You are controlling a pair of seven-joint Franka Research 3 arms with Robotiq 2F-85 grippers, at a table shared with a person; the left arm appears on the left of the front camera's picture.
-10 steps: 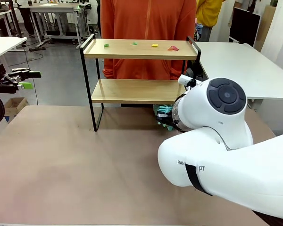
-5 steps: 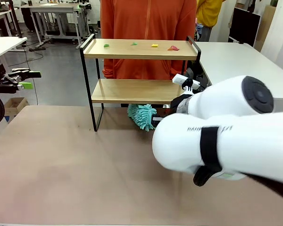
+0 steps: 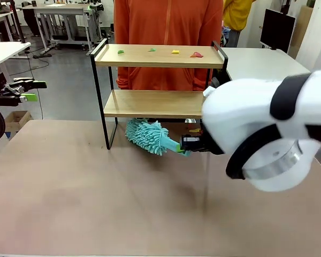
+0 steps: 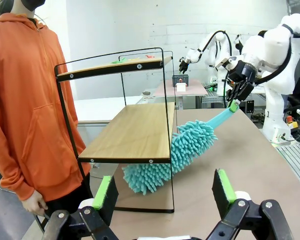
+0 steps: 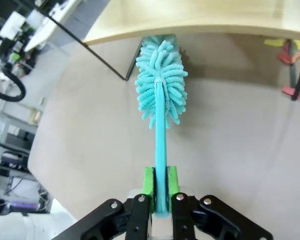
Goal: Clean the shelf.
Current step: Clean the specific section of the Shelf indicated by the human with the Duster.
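Since the right gripper (image 5: 160, 182) is clamped on the duster (image 3: 147, 136) by its handle, head just under the shelf (image 3: 155, 103) at the table's far edge, this looks like sweep setup. Coloured scraps (image 3: 174, 52) on the top board. Left gripper (image 4: 162, 192) spread, idle.

No writing, labels, brand names, numbers or signs can be read in any of the views.
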